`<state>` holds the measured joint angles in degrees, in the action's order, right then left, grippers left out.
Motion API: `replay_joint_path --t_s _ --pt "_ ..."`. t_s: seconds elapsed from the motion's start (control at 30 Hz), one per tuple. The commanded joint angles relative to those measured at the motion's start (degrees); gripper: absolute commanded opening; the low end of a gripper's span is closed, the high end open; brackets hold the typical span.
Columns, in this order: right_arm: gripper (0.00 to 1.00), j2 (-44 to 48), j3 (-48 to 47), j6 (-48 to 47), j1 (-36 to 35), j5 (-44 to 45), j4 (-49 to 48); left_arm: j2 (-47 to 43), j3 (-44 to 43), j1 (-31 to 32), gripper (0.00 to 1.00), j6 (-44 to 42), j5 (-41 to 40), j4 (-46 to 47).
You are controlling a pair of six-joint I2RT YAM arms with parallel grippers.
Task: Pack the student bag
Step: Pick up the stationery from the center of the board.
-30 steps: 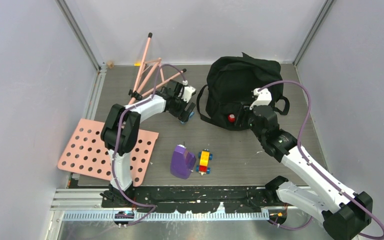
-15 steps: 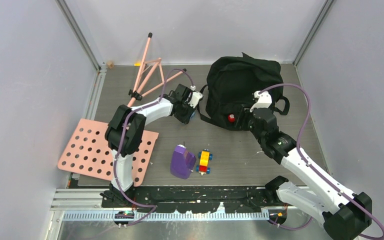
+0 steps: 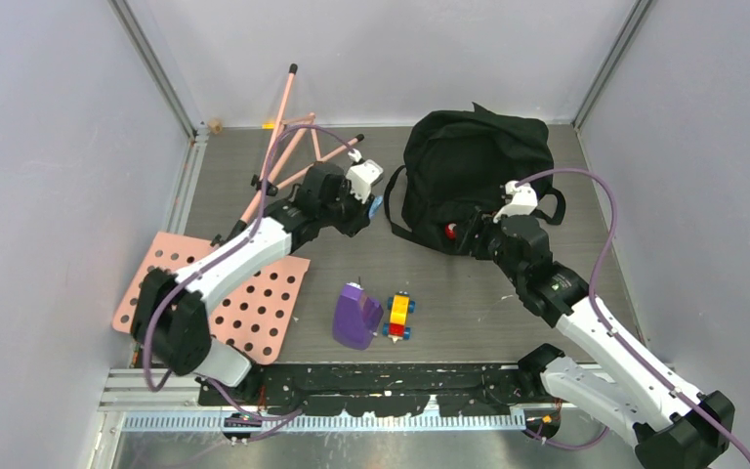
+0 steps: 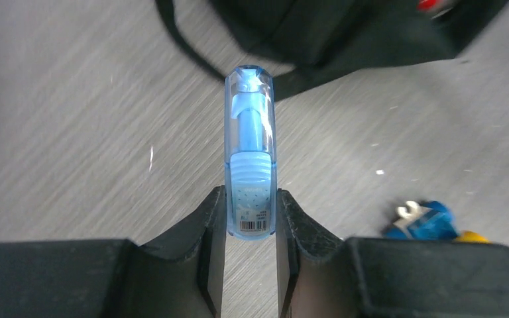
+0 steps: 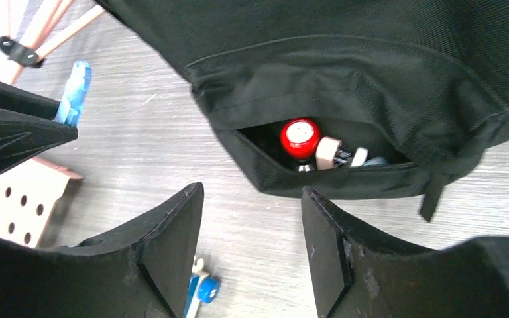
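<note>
1. The bag (image 3: 474,166) lies on the bench (image 3: 449,293) at its far side, right of centre.
2. My left jaws are pinched onto the labelled end of a clear blue tube (image 4: 250,152); the rest of it sticks out ahead, toward the bag's strap (image 4: 185,46).
3. My right jaws stand apart, holding nothing, just in front of the bag's open pocket (image 5: 344,182).
4. A red cap (image 5: 299,138) shows inside the pocket.
5. A purple bottle (image 3: 356,316) and a toy (image 3: 398,316) sit nearer me, side by side.

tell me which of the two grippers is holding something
The left gripper: it clamps a clear blue tube. The right gripper is open and empty, facing the backpack.
</note>
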<state>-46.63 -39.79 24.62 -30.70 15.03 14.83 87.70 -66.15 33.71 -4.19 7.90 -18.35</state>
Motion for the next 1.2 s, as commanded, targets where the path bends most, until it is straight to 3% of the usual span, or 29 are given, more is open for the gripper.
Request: replay_joint_path --t_s 0.0,0.3,0.73,1.03,1.1,1.17 --pt "0.63 -0.1 -3.6 6.21 -0.17 -7.77 -0.44 -8.02 3.53 3.85 0.01 -2.88 4.88 5.61" --pt "0.65 -3.54 -3.14 19.42 -0.19 -25.28 -10.28 -15.31 7.95 11.22 0.01 -5.08 6.83 10.4" --pt "0.63 -8.79 -3.48 22.51 -0.23 -30.81 -15.47 -16.04 8.82 16.42 0.0 -8.12 4.89 9.53" --pt "0.46 -12.42 -3.34 21.94 -0.24 -35.32 -16.84 -16.0 9.36 16.82 0.0 -7.3 4.24 11.48" --pt "0.4 -12.35 -2.98 21.88 -0.24 -35.08 -17.45 -15.78 9.38 16.91 0.0 -7.24 4.89 11.59" --pt "0.28 -12.3 -2.62 21.76 -0.24 -34.76 -18.16 -15.46 9.33 17.0 0.0 -7.13 5.19 11.69"
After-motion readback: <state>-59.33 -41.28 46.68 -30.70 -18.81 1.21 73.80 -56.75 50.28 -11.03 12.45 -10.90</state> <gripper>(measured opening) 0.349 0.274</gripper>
